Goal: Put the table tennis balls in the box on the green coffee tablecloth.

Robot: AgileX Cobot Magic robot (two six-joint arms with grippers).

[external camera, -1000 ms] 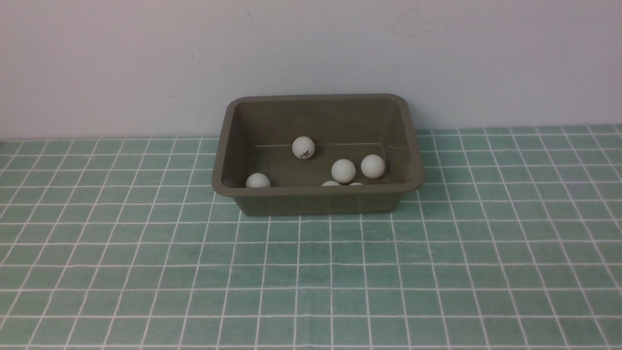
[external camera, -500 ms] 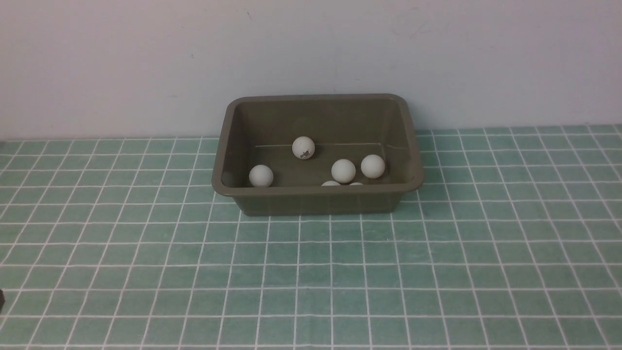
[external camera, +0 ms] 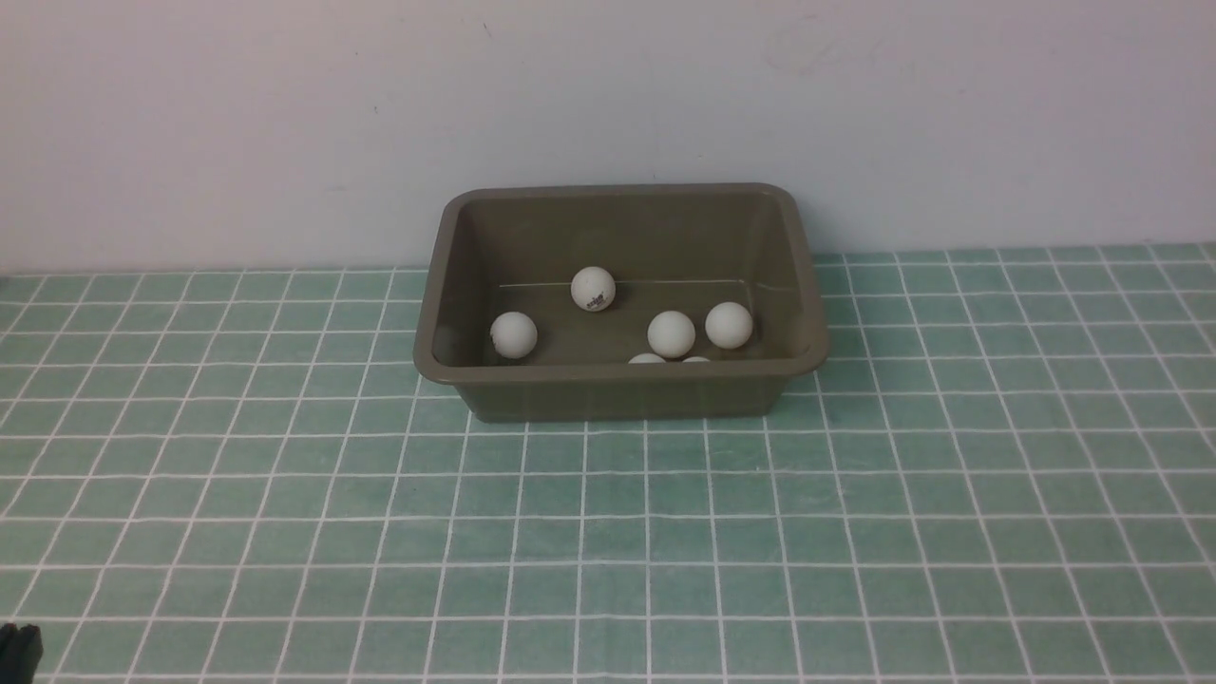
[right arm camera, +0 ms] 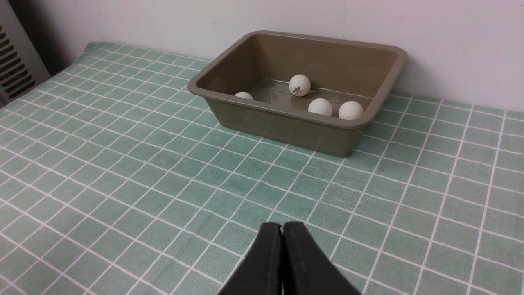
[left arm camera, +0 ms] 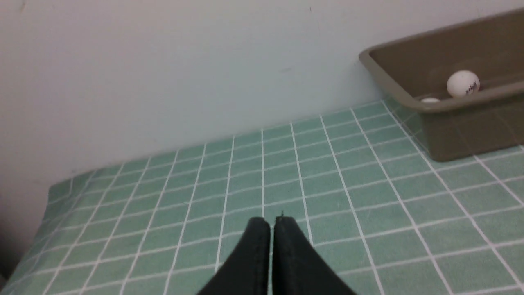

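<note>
While the table tennis balls (external camera: 672, 333) all lie inside the box (external camera: 617, 391), none shows on the cloth around it. Six can be made out in the front view: one with a dark printed mark (external camera: 593, 288) near the far wall, one toward the left end (external camera: 514, 334), two side by side toward the right, and two more whose tops barely clear the near rim (external camera: 647, 358). The olive-brown box stands on the green coffee tablecloth (external camera: 608, 532), close to the pale wall (external camera: 608, 95) behind it. Well apart from the box, the left gripper (left arm camera: 272, 223) hangs over bare cloth with its black jaws pressed together, holding nothing. The right gripper (right arm camera: 282, 229) is likewise closed and empty above the cloth, on the near side of the box.
</note>
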